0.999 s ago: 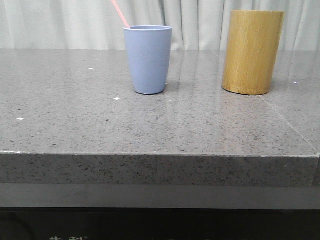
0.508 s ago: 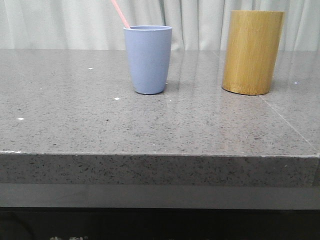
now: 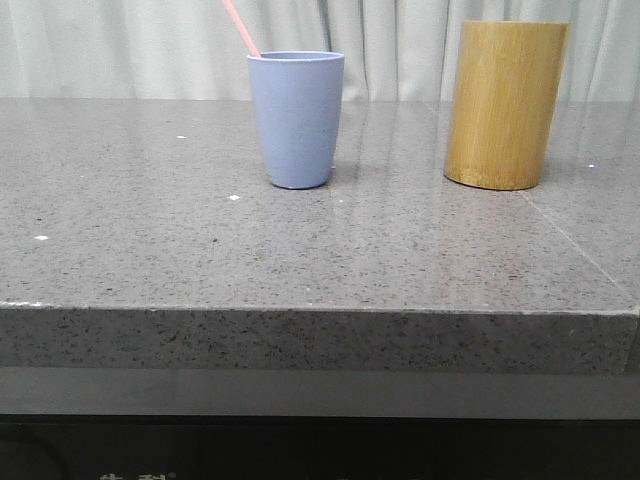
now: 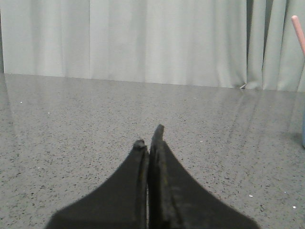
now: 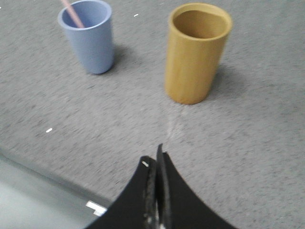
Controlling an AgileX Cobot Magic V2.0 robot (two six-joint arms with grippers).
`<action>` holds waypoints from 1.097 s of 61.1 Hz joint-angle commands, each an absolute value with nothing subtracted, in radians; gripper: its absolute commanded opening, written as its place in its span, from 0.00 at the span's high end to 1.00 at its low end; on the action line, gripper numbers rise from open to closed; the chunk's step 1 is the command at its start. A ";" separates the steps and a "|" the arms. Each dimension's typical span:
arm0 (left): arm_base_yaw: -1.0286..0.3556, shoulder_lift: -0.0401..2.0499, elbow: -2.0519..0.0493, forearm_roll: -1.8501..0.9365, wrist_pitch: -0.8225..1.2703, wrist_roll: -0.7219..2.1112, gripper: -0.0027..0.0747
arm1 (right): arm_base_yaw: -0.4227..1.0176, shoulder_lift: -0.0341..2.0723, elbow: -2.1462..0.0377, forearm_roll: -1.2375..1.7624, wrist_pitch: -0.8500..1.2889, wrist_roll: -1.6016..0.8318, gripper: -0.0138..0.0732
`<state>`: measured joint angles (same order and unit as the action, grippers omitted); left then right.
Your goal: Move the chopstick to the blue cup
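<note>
The blue cup (image 3: pixel 296 118) stands on the grey table, left of centre at the back. A pink chopstick (image 3: pixel 239 27) leans out of it to the upper left. The right wrist view shows the cup (image 5: pixel 88 38) with the chopstick (image 5: pixel 72 11) inside. In the left wrist view only the chopstick's tip (image 4: pixel 298 31) and a sliver of the cup at the frame edge show. My left gripper (image 4: pixel 148 136) is shut and empty, low over bare table. My right gripper (image 5: pixel 155 155) is shut and empty, near the table's front edge, well short of both containers. Neither gripper shows in the front view.
A taller yellow-brown bamboo cylinder (image 3: pixel 505 104) stands right of the cup; its inside looks empty in the right wrist view (image 5: pixel 198 50). A pale curtain (image 3: pixel 150 45) hangs behind the table. The table's front edge (image 3: pixel 320 310) runs across the front view.
</note>
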<state>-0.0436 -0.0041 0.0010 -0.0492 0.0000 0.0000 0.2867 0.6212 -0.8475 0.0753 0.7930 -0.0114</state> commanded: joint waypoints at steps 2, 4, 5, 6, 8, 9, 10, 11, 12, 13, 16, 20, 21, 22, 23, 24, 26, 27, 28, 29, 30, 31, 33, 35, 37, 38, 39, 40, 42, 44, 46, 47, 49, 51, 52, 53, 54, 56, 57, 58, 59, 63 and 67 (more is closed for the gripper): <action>-0.044 -0.029 0.010 -0.048 -0.080 -0.009 0.99 | 0.203 0.546 -0.735 0.051 0.551 -0.021 0.92; -0.044 -0.029 0.010 -0.048 -0.080 -0.009 0.99 | 0.174 0.505 -0.672 0.051 0.471 -0.021 0.92; -0.044 -0.029 0.010 -0.048 -0.080 -0.009 0.99 | 0.164 0.479 -0.646 0.051 0.422 -0.021 0.92; -0.044 -0.029 0.010 -0.048 -0.080 -0.009 0.99 | 0.153 0.461 -0.620 0.051 0.390 -0.021 0.92; -0.044 -0.029 0.010 -0.048 -0.080 -0.009 0.99 | 0.129 0.425 -0.569 0.051 0.334 -0.021 0.92; -0.044 -0.029 0.010 -0.048 -0.080 -0.009 0.99 | 0.121 0.407 -0.544 0.051 0.308 -0.021 0.92; -0.044 -0.029 0.010 -0.048 -0.080 -0.009 0.99 | 0.113 0.389 -0.520 0.051 0.285 -0.021 0.92; -0.044 -0.029 0.010 -0.048 -0.080 -0.009 0.99 | 0.101 0.363 -0.484 0.051 0.253 -0.021 0.92; -0.044 -0.029 0.010 -0.048 -0.080 -0.009 0.99 | 0.094 0.346 -0.461 0.051 0.233 -0.021 0.92; -0.044 -0.029 0.010 -0.048 -0.080 -0.009 0.99 | 0.088 0.329 -0.427 0.051 0.214 -0.021 0.92; -0.044 -0.029 0.010 -0.048 -0.080 -0.009 0.99 | 0.068 0.264 -0.355 0.051 0.159 -0.021 0.92; -0.044 -0.029 0.010 -0.048 -0.080 -0.009 0.99 | 0.052 0.195 -0.274 0.051 0.127 -0.021 0.92; -0.044 -0.029 0.010 -0.048 -0.080 -0.009 0.99 | 0.047 0.181 -0.258 0.051 0.122 -0.021 0.92; -0.044 -0.029 0.010 -0.048 -0.080 -0.009 0.99 | 0.045 0.160 -0.236 0.051 0.117 -0.021 0.92; -0.044 -0.029 0.010 -0.048 -0.080 -0.009 0.99 | 0.043 0.148 -0.221 0.051 0.114 -0.021 0.92; -0.044 -0.029 0.010 -0.048 -0.080 -0.009 0.99 | 0.042 0.130 -0.200 0.051 0.109 -0.021 0.92; -0.044 -0.029 0.010 -0.048 -0.080 -0.009 0.99 | 0.040 0.107 -0.175 0.051 0.105 -0.021 0.92; -0.044 -0.029 0.010 -0.048 -0.080 -0.009 0.99 | 0.040 0.092 -0.157 0.051 0.100 -0.021 0.92; -0.044 -0.029 0.010 -0.048 -0.080 -0.009 0.99 | 0.039 0.082 -0.145 0.051 0.098 -0.021 0.92; -0.044 -0.029 0.010 -0.048 -0.080 -0.009 0.99 | 0.038 0.073 -0.134 0.051 0.096 -0.021 0.92; -0.044 -0.029 0.010 -0.048 -0.080 -0.009 0.99 | 0.037 0.061 -0.119 0.051 0.090 -0.021 0.92; -0.044 -0.029 0.010 -0.048 -0.080 -0.009 0.99 | 0.035 0.049 -0.105 0.051 0.083 -0.021 0.92; -0.044 -0.029 0.010 -0.048 -0.080 -0.009 0.99 | 0.031 0.032 -0.084 0.051 0.074 -0.021 0.92; -0.044 -0.029 0.010 -0.048 -0.080 -0.009 0.99 | 0.026 0.017 -0.065 0.051 0.062 -0.021 0.92; -0.044 -0.029 0.010 -0.048 -0.080 -0.009 0.99 | 0.021 0.005 -0.052 0.051 0.052 -0.021 0.92; -0.044 -0.029 0.010 -0.048 -0.080 -0.009 0.99 | 0.020 0.000 -0.046 0.051 0.046 -0.021 0.92; -0.044 -0.029 0.010 -0.048 -0.080 -0.009 0.99 | 0.018 -0.008 -0.037 0.051 0.036 -0.021 0.92; -0.044 -0.029 0.010 -0.048 -0.080 -0.009 0.99 | 0.017 -0.012 -0.032 0.051 0.030 -0.021 0.92; -0.044 -0.029 0.010 -0.048 -0.080 -0.009 0.99 | 0.016 -0.023 -0.018 0.051 0.013 -0.021 0.92; -0.044 -0.029 0.010 -0.048 -0.080 -0.009 0.99 | 0.016 -0.031 -0.005 0.051 -0.007 -0.021 0.92; -0.044 -0.029 0.010 -0.048 -0.080 -0.009 0.99 | 0.015 -0.032 0.011 0.051 -0.036 -0.021 0.92; -0.044 -0.029 0.010 -0.048 -0.080 -0.009 0.99 | 0.015 -0.032 0.018 0.051 -0.048 -0.021 0.92; -0.044 -0.029 0.010 -0.048 -0.080 -0.009 0.99 | 0.015 -0.031 0.026 0.051 -0.062 -0.021 0.92; -0.044 -0.029 0.010 -0.048 -0.080 -0.009 0.99 | 0.015 -0.031 0.023 0.051 -0.049 -0.021 0.92; -0.044 -0.029 0.010 -0.048 -0.080 -0.009 0.99 | 0.015 -0.031 0.023 0.051 -0.052 -0.021 0.92; -0.044 -0.029 0.010 -0.048 -0.080 -0.009 0.99 | 0.015 -0.031 0.023 0.051 -0.053 -0.021 0.92; -0.044 -0.029 0.010 -0.048 -0.080 -0.009 0.99 | 0.015 -0.031 0.023 0.051 -0.053 -0.021 0.92; -0.044 -0.029 0.010 -0.048 -0.080 -0.009 0.99 | 0.015 -0.031 0.023 0.051 -0.053 -0.021 0.92; -0.044 -0.029 0.010 -0.048 -0.080 -0.009 0.99 | 0.015 -0.031 0.023 0.051 -0.053 -0.021 0.92; -0.044 -0.029 0.010 -0.048 -0.080 -0.009 0.99 | 0.015 -0.031 0.023 0.051 -0.053 -0.021 0.92; -0.044 -0.029 0.010 -0.048 -0.080 -0.009 0.99 | 0.015 -0.031 0.023 0.051 -0.053 -0.021 0.92; -0.044 -0.029 0.010 -0.048 -0.080 -0.009 0.99 | 0.015 -0.031 0.023 0.051 -0.053 -0.021 0.92; -0.044 -0.029 0.010 -0.048 -0.080 -0.009 0.99 | 0.015 -0.031 0.023 0.051 -0.053 -0.021 0.92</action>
